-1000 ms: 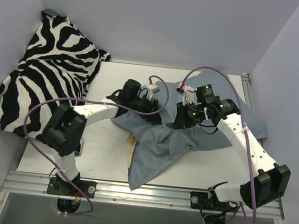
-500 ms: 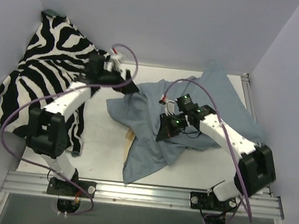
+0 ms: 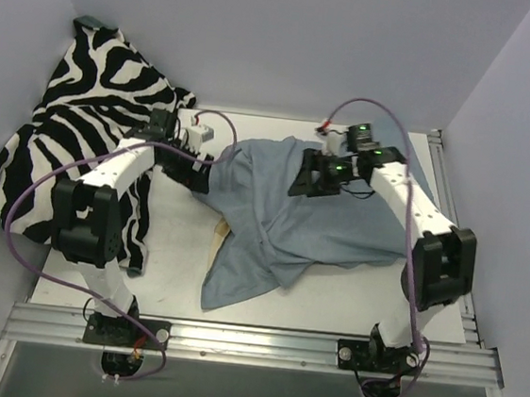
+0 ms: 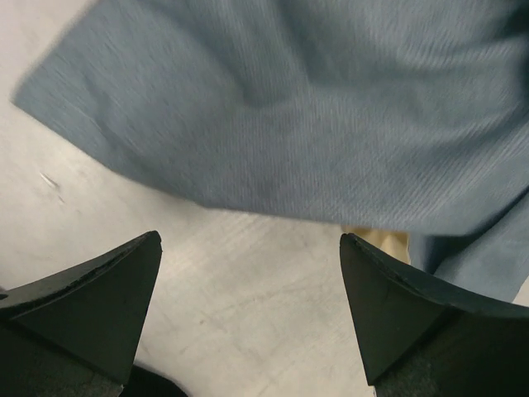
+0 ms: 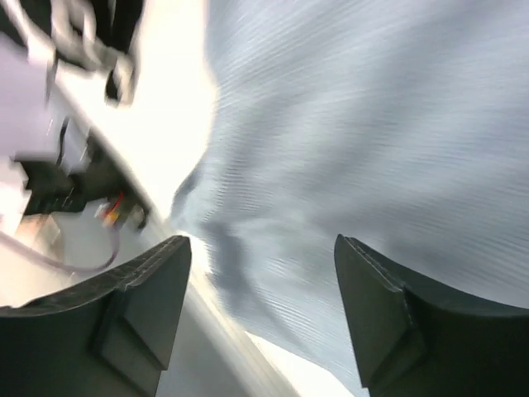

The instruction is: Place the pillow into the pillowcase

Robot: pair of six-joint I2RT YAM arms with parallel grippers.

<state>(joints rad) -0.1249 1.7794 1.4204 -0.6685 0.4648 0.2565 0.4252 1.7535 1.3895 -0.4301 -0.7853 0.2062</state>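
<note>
The grey-blue pillowcase (image 3: 310, 224) lies crumpled across the middle of the table, plain side up. Only a cream sliver of the pillow (image 3: 220, 237) pokes out at the pillowcase's left edge; the rest is covered. My left gripper (image 3: 207, 175) is open just left of the cloth. In the left wrist view the left gripper (image 4: 248, 241) has bare table between its fingers, with the pillowcase (image 4: 314, 107) ahead and a bit of the pillow (image 4: 378, 240) by the right finger. My right gripper (image 3: 299, 183) hangs open over the cloth's back part. The right wrist view shows that right gripper (image 5: 263, 241) holding nothing, above the pillowcase (image 5: 372, 124).
A black-and-white zebra-print cloth (image 3: 81, 141) is heaped against the left wall and drapes onto the table's left side. Purple cables loop off both arms. A metal rail (image 3: 250, 341) runs along the near edge.
The right gripper has opened and let go of the pillowcase, moving back. The cloth has dropped and spread flatter. The left arm swung back-left, then came down at the cloth's left edge, open.
</note>
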